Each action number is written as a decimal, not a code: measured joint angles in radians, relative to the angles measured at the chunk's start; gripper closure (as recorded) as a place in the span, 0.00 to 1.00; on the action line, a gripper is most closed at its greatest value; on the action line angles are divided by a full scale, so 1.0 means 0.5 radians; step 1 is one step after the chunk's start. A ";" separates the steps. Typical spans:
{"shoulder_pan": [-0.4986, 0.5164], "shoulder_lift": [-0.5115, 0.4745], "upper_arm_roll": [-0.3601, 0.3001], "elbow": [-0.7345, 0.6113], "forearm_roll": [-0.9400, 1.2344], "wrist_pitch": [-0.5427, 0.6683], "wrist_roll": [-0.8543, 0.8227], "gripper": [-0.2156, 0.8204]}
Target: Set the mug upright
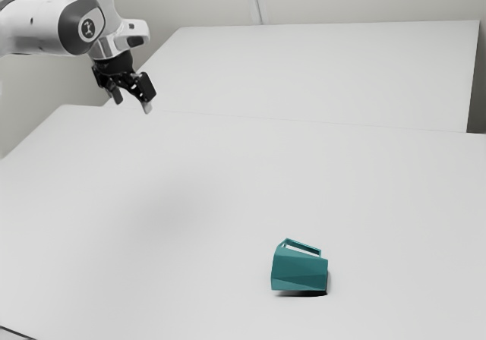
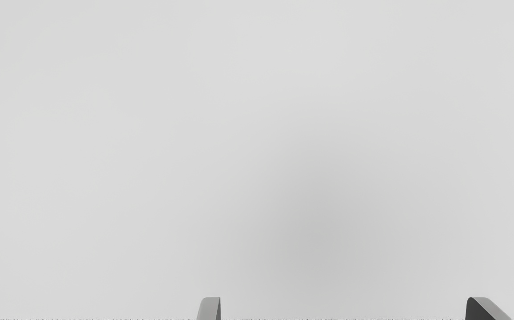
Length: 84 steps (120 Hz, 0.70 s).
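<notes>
In the exterior view, the teal mug (image 1: 299, 270) lies on its side on the white table (image 1: 190, 203), right of centre in the lower part of the frame, with its handle (image 1: 304, 247) uppermost; which end is the mouth, I cannot tell. The gripper (image 1: 131, 103) hangs in the upper left, well apart from the mug, its fingers (image 1: 146, 106) holding nothing. As it lies, the mug is not upright, so the task's result is not there. The likeliest trouble is the body rolling, since a fingertip pushing one flank before the other closes could turn it and swing the handle down. A descent straight over the handle could knock it, and a grip far from the balance point might let the mug swivel while being tipped. In the wrist view, the fingers stand wide open at the bottom edge, above the table's pale surface and a soft shadow (image 2: 316, 233). Lowering here would likely close them on air.
</notes>
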 joint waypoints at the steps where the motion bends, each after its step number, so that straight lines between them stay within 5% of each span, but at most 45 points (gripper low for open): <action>1: 0.000 0.000 0.000 -0.001 0.000 -0.002 -0.001 0.21; 14: 0.001 -0.021 0.006 -0.059 -0.025 -0.006 -0.011 0.21; 53: 0.001 -0.339 0.023 -0.948 -0.716 0.402 -0.089 0.21; 84: -0.151 -0.276 0.025 -1.139 -1.132 0.577 -0.124 0.21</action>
